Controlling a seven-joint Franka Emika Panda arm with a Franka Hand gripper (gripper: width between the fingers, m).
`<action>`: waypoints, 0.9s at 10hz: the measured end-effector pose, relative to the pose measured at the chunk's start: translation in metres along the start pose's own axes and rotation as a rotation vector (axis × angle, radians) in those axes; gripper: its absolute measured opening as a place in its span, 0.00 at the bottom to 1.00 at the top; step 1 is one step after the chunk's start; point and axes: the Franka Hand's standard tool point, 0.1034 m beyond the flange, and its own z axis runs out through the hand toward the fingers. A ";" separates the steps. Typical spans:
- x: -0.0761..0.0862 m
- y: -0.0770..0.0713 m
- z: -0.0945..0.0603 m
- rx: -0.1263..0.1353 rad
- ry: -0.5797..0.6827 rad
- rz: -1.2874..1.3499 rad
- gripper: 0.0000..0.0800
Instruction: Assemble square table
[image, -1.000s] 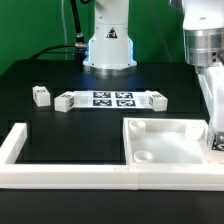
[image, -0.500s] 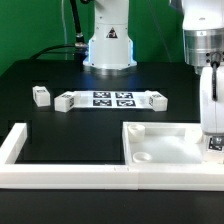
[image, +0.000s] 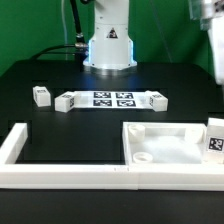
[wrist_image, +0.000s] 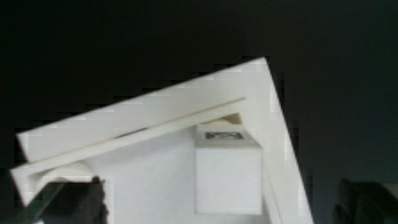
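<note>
The white square table top (image: 165, 140) lies at the front on the exterior view's right, rim up, with a round socket (image: 145, 157) showing. A tagged white leg block (image: 214, 138) stands upright at the top's edge on the exterior view's right. My gripper (image: 213, 55) hangs well above that leg, apart from it. In the wrist view the gripper (wrist_image: 214, 215) is open, with dark fingertips (wrist_image: 57, 205) wide apart and nothing between them. Below it are the top's corner (wrist_image: 160, 120) and the leg (wrist_image: 228, 170). Three more leg blocks (image: 40, 95) (image: 64, 101) (image: 153, 101) lie on the black table.
The marker board (image: 112, 98) lies mid-table between two leg blocks. The long white bar frame (image: 18, 148) runs along the front and up the exterior view's left. The robot base (image: 108, 48) stands at the back.
The gripper was down around the leg at the top's edge on the exterior view's right. It has let go and risen, leaving the leg standing there.
</note>
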 end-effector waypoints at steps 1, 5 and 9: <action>0.004 0.000 0.007 -0.002 0.007 0.001 0.81; 0.004 0.002 0.009 -0.005 0.009 -0.007 0.81; -0.009 0.045 -0.010 -0.009 -0.004 -0.242 0.81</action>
